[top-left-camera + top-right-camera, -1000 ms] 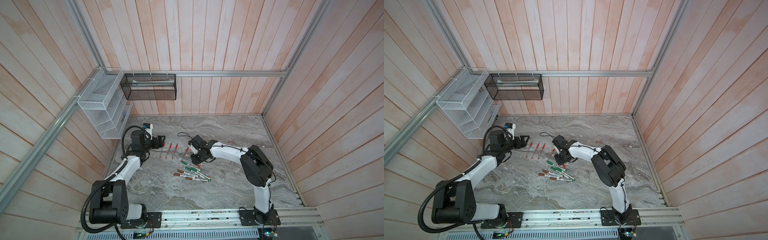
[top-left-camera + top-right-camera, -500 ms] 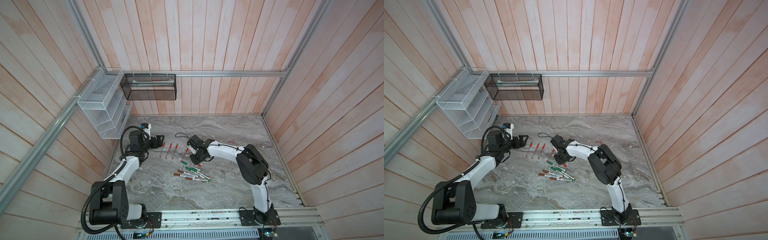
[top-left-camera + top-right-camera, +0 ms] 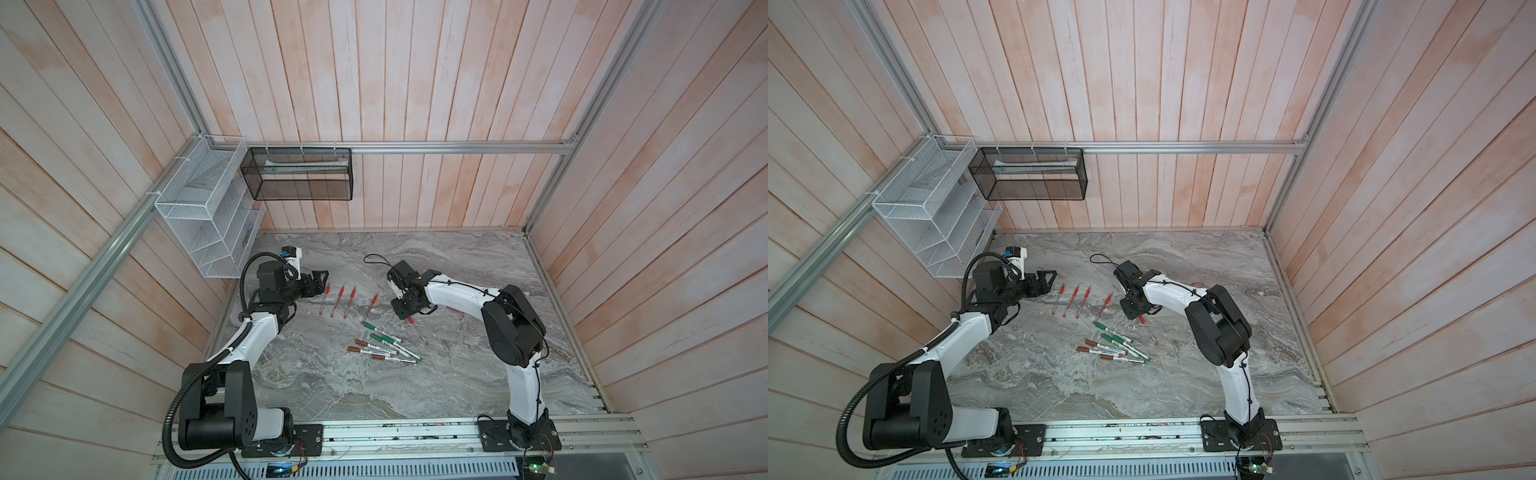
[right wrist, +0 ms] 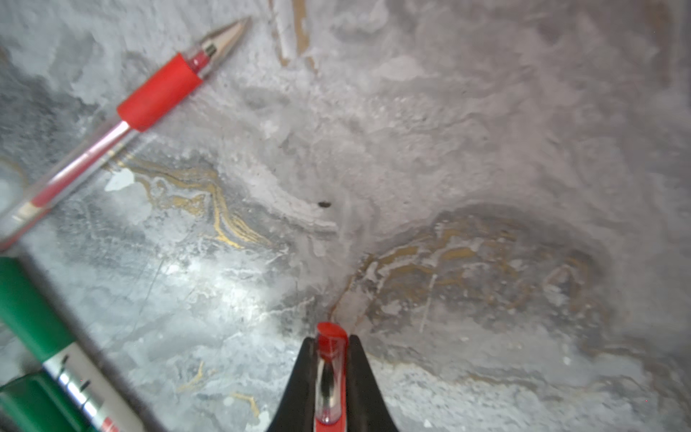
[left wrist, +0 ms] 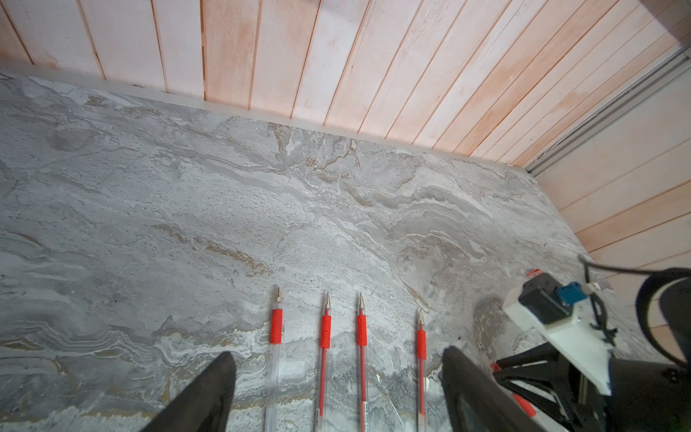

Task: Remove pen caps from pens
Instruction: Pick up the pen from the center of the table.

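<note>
Grey veined marble tabletop (image 3: 332, 395) carries all the pens. The right gripper (image 4: 331, 346) is pressed together on the red-capped end of a slim clear-barrelled pen (image 4: 329, 377), near the table's middle. The left gripper (image 5: 336, 355) is spread wide above a row of 4 uncapped clear pens with red grips (image 5: 324, 333). Nearer the front lies a cluster of white markers with green or brown caps (image 3: 384, 347).
</note>
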### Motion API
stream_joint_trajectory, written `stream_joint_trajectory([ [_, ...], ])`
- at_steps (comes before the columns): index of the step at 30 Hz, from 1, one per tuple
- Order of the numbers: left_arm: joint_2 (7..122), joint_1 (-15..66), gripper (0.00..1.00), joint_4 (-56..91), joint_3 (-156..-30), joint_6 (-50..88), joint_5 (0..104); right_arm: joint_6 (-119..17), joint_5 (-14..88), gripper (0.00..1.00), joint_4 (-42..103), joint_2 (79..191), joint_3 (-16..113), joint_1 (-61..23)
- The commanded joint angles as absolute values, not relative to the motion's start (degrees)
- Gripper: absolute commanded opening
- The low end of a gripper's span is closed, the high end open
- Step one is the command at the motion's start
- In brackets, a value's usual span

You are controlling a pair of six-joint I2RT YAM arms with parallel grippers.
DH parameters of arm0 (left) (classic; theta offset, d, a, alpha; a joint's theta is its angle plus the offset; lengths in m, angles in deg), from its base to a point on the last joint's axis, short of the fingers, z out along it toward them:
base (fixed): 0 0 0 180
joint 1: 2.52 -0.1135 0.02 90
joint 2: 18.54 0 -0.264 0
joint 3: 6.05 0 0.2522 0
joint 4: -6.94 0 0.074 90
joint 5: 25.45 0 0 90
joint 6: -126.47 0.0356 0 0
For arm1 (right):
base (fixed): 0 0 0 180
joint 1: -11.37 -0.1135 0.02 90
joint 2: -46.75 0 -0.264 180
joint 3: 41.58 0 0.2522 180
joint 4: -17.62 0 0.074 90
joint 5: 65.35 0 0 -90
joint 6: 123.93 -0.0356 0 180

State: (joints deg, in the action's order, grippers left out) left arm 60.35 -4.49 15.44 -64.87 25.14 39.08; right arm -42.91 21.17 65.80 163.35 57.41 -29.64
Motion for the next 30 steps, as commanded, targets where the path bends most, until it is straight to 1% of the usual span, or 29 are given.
stream_joint_trajectory([
  [1,59.15,-4.82,0.87,14.27,-64.38,23.95,35.49,-44.4,23.58,0.12,63.36,157.74,56.59,-27.07],
  [7,59.35,-4.57,0.87,9.1,-62.57,20.72,25.13,-49.48,30.42,0.1,54.91,151.42,52.47,-22.26],
  [9,59.57,-4.04,0.87,8.01,-62.61,18.88,21.63,-52.43,34.17,0.1,51.02,149.3,50.69,-20.76],
  [11,60.1,-3.42,0.89,4.93,-61.38,15.55,18.6,-55.81,37.81,0.1,44.76,146.44,47.48,-19.55],
  [14,60.62,-1.96,0.89,-4.85,-57.13,11.43,13.0,-61.59,41.77,0.08,33.14,142.76,41.47,-18.56],
  [16,60.93,0.08,0.89,-4.9,-57.37,11.53,10.71,-65.83,44.86,0.07,26.04,141.24,38.29,-17.99],
  [22,63.09,4.92,0.89,-9.93,-57.04,8.71,5.97,-77.68,53.75,0.05,6.88,141.17,32.29,-17.75],
  [26,64.42,7.57,0.89,-9.31,-58.92,7.1,3.95,-86.79,58.11,0.04,-6.44,142.27,28.67,-18.02],
  [30,65.45,9.39,0.9,-12.31,-58.16,6.15,2.88,-91.41,59.39,0.04,-14.68,143.81,27.02,-19.06],
])
